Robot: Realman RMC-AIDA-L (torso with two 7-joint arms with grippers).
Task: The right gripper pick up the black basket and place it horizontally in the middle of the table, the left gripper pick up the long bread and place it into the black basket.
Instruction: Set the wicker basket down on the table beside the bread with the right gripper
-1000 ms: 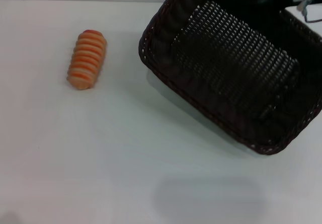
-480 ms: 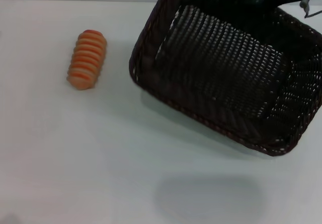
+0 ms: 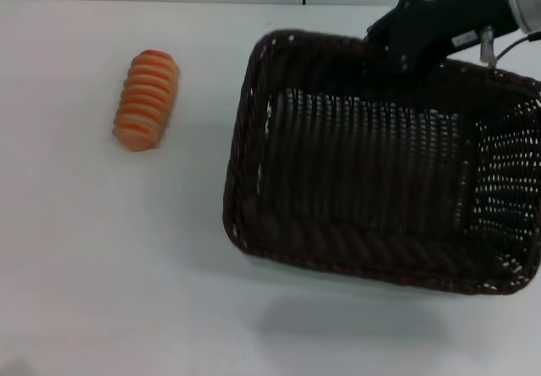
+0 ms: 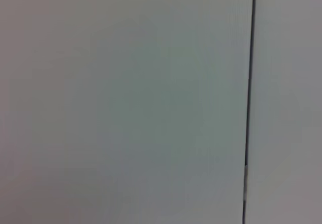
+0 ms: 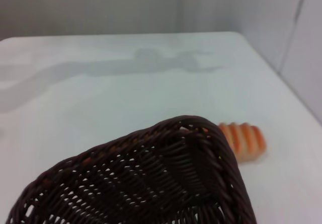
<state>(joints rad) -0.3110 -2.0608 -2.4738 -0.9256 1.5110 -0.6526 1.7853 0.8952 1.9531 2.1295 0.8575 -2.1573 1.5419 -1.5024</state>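
Note:
The black basket [image 3: 372, 169] hangs tilted a little above the white table [image 3: 127, 266], right of centre, its long side running left to right and its shadow on the table beneath it. My right gripper [image 3: 404, 45] reaches in from the far right and is shut on the basket's far rim. The long bread [image 3: 146, 100], orange with cream stripes, lies on the table to the basket's left, apart from it. In the right wrist view a corner of the basket [image 5: 151, 189] fills the foreground with the bread [image 5: 245, 140] beyond it. My left gripper is out of view.
The left wrist view shows only a plain pale panel with a dark vertical seam [image 4: 249, 103]. A wall runs along the table's far edge [image 3: 169, 1]. Bare tabletop lies in front of the bread and the basket.
The basket has swung round from a slanted pose to lie across the table and has come down and forward. The right arm has come into view behind it. The bread has not moved.

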